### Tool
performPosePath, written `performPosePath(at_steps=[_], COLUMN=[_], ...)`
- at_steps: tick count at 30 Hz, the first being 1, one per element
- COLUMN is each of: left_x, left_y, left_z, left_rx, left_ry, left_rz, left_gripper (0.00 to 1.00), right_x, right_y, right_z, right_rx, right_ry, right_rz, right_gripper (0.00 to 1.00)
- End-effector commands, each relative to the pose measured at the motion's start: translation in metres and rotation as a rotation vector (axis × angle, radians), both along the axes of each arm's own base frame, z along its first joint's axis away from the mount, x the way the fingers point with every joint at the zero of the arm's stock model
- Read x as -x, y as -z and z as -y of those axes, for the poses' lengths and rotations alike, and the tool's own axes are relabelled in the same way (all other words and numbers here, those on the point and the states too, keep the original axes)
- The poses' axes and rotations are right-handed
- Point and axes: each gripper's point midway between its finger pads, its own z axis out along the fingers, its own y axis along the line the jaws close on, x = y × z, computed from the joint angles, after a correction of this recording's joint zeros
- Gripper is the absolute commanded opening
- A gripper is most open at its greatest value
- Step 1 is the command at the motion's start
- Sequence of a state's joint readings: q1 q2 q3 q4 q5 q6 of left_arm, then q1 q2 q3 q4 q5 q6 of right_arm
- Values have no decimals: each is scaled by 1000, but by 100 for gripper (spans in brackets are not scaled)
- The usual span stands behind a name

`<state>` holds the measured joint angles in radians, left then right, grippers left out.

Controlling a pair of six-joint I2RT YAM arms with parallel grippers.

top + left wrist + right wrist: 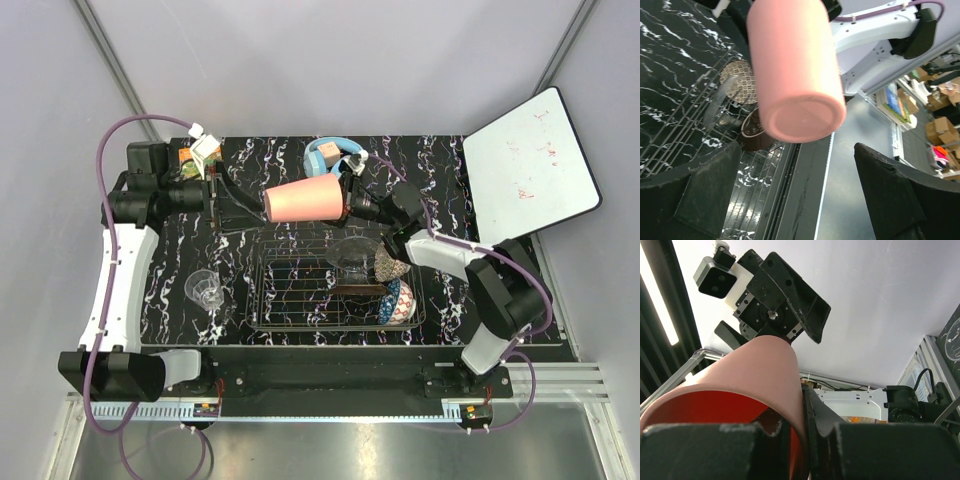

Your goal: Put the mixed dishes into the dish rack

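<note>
At the left, the left gripper is seen with its fingers spread wide and pointed to the right, and nothing is held between them. On the black marbled table, nearer the arm bases, a small clear glass tumbler is stood upright, just left of the dish rack and outside it. In front of the open left fingers, the salmon-pink cup is held on its side in the air, above the far edge of the rack, with its closed base turned toward the left gripper. In the left wrist view a gap is seen between that base and each finger. Behind the cup, light-blue headphones are laid on the table. The cup's rim is clamped by the right gripper: in the right wrist view the wall is pinched, with one finger inside the red-lit mouth and the other outside. Below, a clear glass shallow dish is propped in the far right part of the rack. Just to its right a beige-brown patterned bowl is stood on edge, and a blue-patterned bowl with a red outside is tipped on its side in the near right corner. At the far right, a whiteboard is leaned against the wall.
</note>
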<state>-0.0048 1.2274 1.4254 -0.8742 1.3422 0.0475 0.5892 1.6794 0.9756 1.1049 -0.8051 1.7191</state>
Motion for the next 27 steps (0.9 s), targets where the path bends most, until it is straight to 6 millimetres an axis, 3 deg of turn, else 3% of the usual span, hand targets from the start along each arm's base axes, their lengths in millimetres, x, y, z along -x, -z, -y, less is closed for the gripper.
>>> performPosePath(at_steps=[1, 12, 21, 24, 27], left_x=[5, -1, -1, -5, -10], left_y=[-20, -14, -13, -13, -13], left_z=[3, 7, 8, 8, 7], left_rx=[68, 63, 37, 29, 21], left_ry=[80, 94, 66, 51, 38], left_rz=[27, 10, 30, 34, 48], left_gripper=[99, 99, 99, 93, 80], right_x=[3, 7, 7, 14, 19], right_y=[-16, -8, -21, -16, -8], right_z=[-4, -36, -63, -74, -78], right_rx=[-60, -70, -124, -121, -112], right_ry=[-13, -64, -94, -120, -130], right_rz=[55, 30, 36, 21, 6], right_gripper=[0, 0, 0, 0, 0])
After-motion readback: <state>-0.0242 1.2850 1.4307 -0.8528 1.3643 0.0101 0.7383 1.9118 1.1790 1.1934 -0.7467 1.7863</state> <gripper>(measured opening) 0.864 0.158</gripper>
